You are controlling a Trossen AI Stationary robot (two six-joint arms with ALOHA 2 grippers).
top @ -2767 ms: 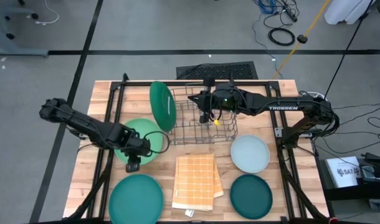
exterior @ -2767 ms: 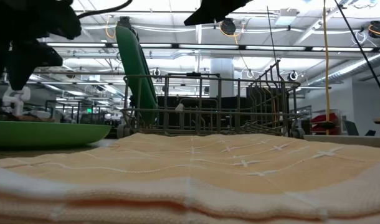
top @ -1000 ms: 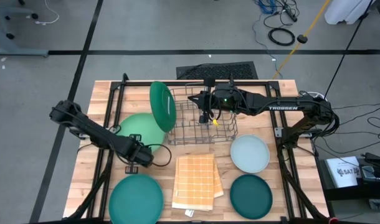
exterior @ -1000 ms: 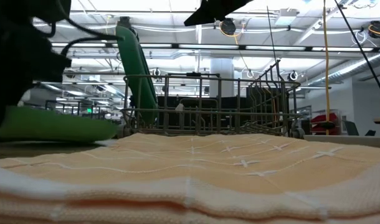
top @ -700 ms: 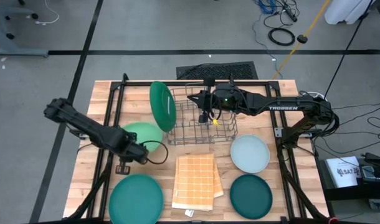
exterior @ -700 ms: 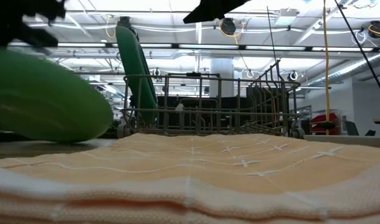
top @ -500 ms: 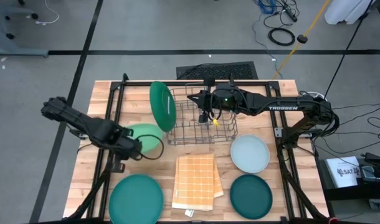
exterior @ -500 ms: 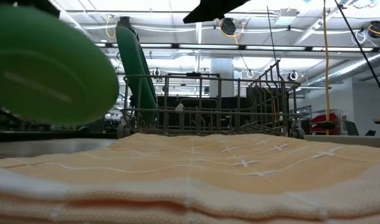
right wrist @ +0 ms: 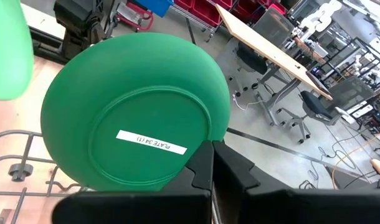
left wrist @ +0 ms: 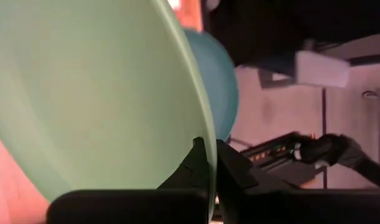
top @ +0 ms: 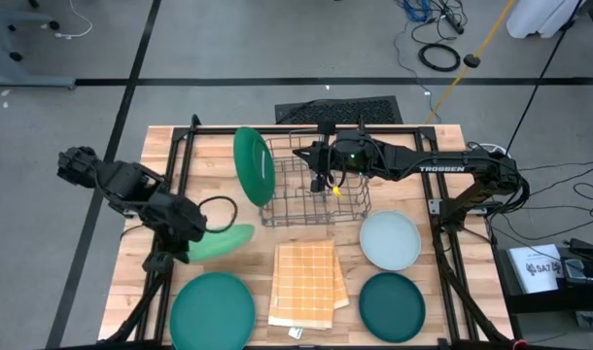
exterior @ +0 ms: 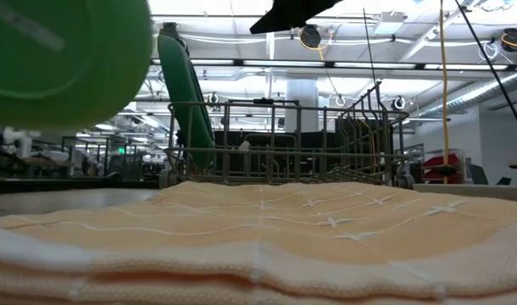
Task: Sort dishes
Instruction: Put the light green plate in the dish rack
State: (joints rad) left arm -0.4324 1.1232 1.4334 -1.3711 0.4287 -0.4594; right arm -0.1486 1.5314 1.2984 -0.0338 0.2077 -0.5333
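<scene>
Left end effector (top: 193, 233) clenched on the rim of the light green plate (top: 222, 242), lifted off the counter (top: 442, 321) and tipped on edge, above the teal plate (top: 212, 309). Right end effector (top: 319, 181) over the wire rack (top: 316, 199), clenched on nothing. Mid green plate (top: 253, 165) standing upright at the rack's left end. Pale blue-grey plate (top: 390, 240) and dark teal plate (top: 392, 306) flat on the right, checked cloth (top: 304, 283) just beside them.
</scene>
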